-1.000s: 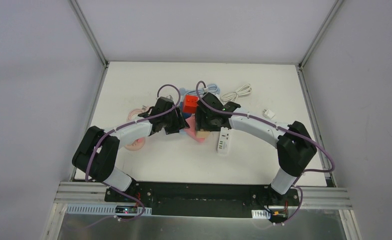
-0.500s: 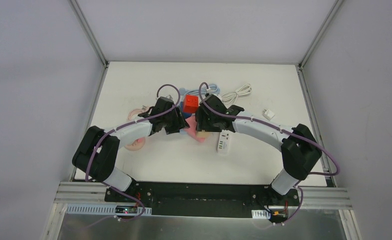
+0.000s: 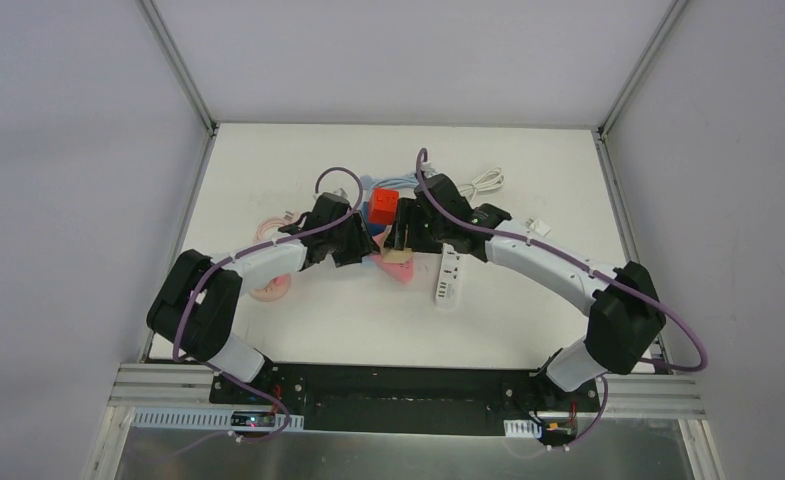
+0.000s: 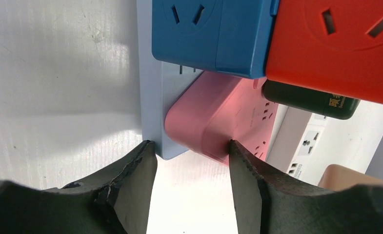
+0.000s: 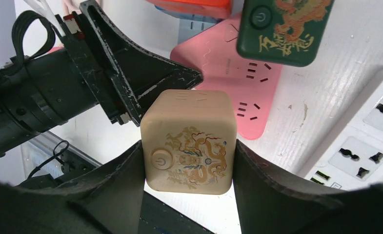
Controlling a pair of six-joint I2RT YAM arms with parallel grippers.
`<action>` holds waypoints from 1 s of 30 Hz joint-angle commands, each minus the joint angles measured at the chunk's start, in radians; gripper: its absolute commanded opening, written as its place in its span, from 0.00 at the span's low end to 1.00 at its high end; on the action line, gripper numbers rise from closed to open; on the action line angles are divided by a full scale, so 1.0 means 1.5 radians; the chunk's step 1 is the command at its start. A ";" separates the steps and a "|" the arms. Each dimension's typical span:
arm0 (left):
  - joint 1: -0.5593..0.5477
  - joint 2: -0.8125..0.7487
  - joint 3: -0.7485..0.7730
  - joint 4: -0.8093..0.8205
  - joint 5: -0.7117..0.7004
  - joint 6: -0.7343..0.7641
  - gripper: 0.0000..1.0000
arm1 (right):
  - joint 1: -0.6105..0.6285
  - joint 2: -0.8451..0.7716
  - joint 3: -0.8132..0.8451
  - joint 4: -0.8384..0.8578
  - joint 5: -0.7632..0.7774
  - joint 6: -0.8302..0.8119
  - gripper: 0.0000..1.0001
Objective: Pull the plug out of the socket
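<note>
My right gripper point(image 5: 188, 152) is shut on a beige cube plug point(image 5: 189, 141) with a dragon print and holds it clear above the pink socket strip point(image 5: 228, 68). In the top view the right gripper point(image 3: 401, 243) sits just beyond the pink strip point(image 3: 396, 267). My left gripper point(image 4: 191, 151) is shut across the near end of the pink strip point(image 4: 223, 117) and the light blue strip point(image 4: 152, 97) beside it. It also shows in the top view point(image 3: 364, 243). A dark green dragon plug point(image 5: 284, 29) stands on the pink strip.
A red cube socket point(image 3: 384, 206) and a blue cube socket point(image 4: 211, 34) sit behind the pink strip. A white power strip point(image 3: 449, 279) lies to its right. White cable point(image 3: 476, 184), a small white adapter point(image 3: 539, 227) and a pink cable coil point(image 3: 268, 288) lie around.
My right arm has risen, carrying the beige plug off the pink strip. The left gripper has stayed clamped in place.
</note>
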 commanded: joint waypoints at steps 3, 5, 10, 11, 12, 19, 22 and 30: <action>0.000 0.043 -0.020 -0.088 -0.069 0.020 0.39 | 0.023 0.004 0.053 -0.049 0.079 -0.010 0.00; 0.000 0.034 -0.015 -0.088 -0.063 0.028 0.40 | 0.014 -0.019 0.046 -0.048 0.092 -0.009 0.00; 0.000 -0.001 0.016 -0.070 0.012 0.077 0.61 | -0.056 -0.091 0.012 -0.067 0.101 -0.007 0.00; 0.000 -0.007 0.028 -0.070 0.026 0.087 0.64 | -0.075 -0.110 0.001 -0.074 0.106 -0.007 0.00; 0.000 -0.011 0.039 -0.074 0.034 0.094 0.68 | -0.105 -0.123 -0.012 -0.079 0.108 -0.008 0.00; 0.000 -0.061 0.076 -0.086 0.048 0.118 0.85 | -0.288 -0.201 -0.127 -0.098 0.106 0.014 0.00; 0.000 -0.090 0.078 -0.108 0.021 0.131 0.90 | -0.368 -0.222 -0.175 -0.091 0.083 0.025 0.00; 0.001 -0.195 0.035 -0.186 -0.180 0.135 0.93 | -0.520 -0.301 -0.343 -0.001 -0.040 0.061 0.11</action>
